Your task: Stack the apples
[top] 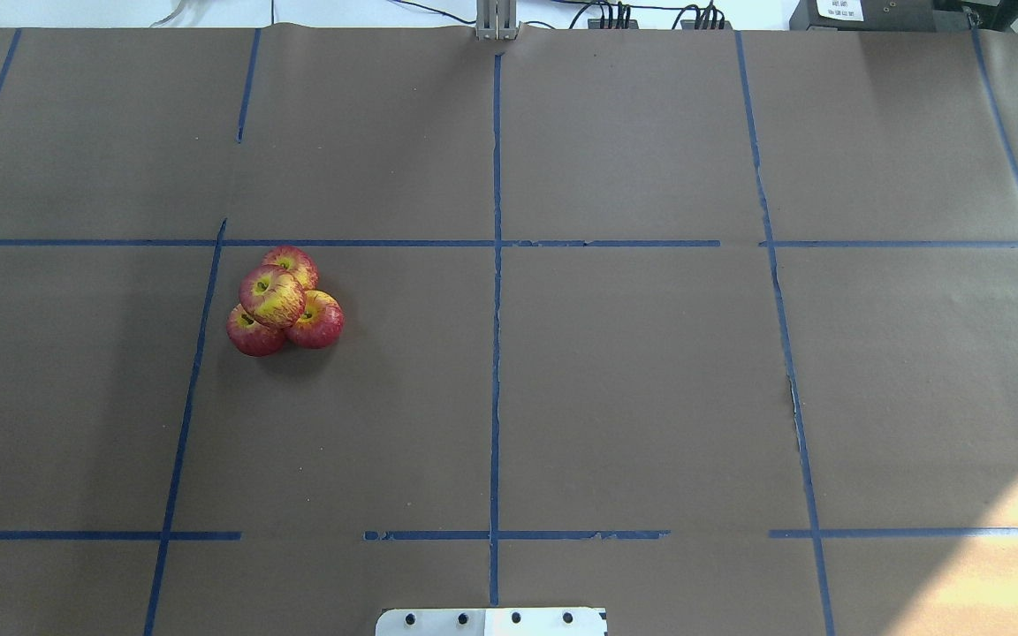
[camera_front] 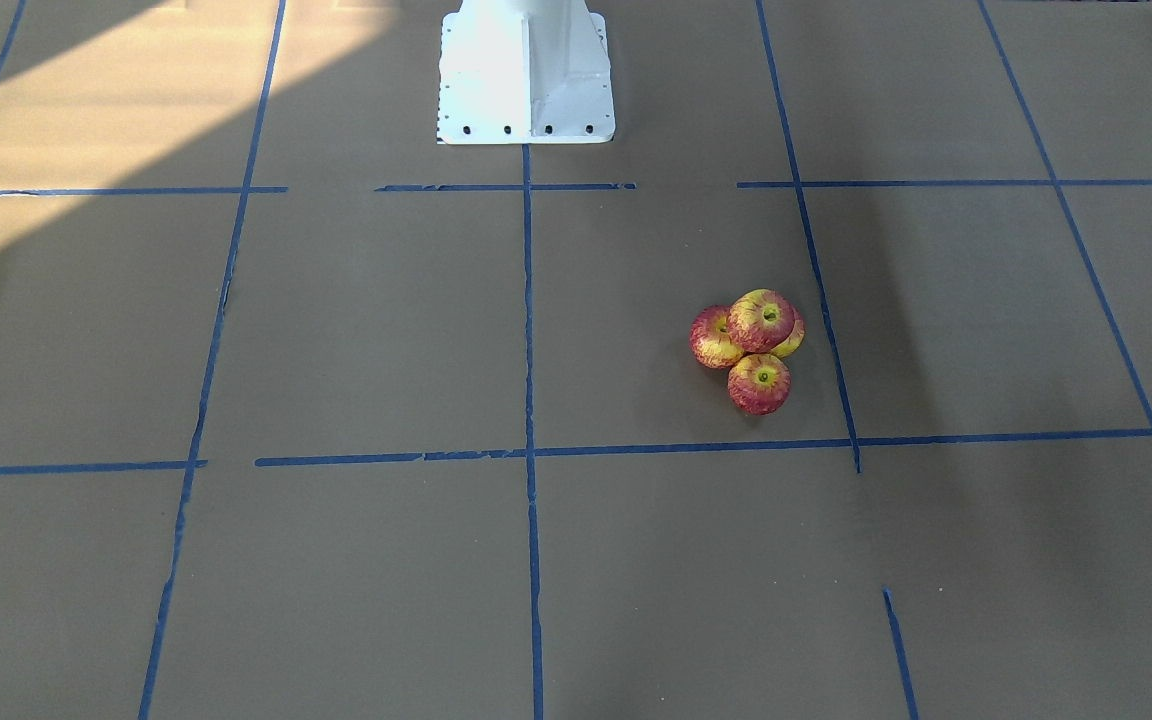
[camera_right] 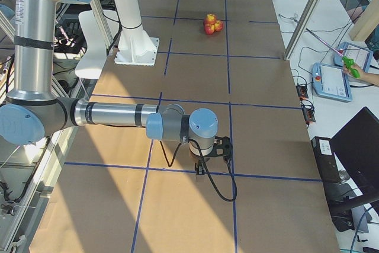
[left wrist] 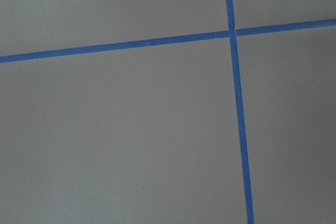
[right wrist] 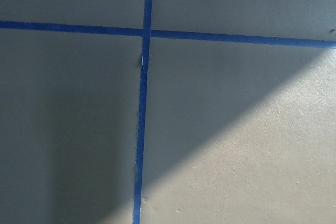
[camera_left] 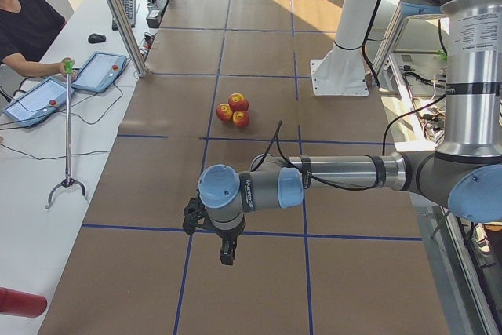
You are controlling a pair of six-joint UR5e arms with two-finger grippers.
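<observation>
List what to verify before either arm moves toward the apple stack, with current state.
1. Top apple rests on the base apples: ok.
2. All four apples are in one pile: ok, three below and one above.
3. Left gripper is apart from the pile: ok, it hangs over the table near a tape crossing.
4. Right gripper is apart from the pile: ok.
5. Jaws open or shut: cannot tell, since the grippers show in the side views only.
6. Wrist cameras see the apples: not ok, both show only table and blue tape.
</observation>
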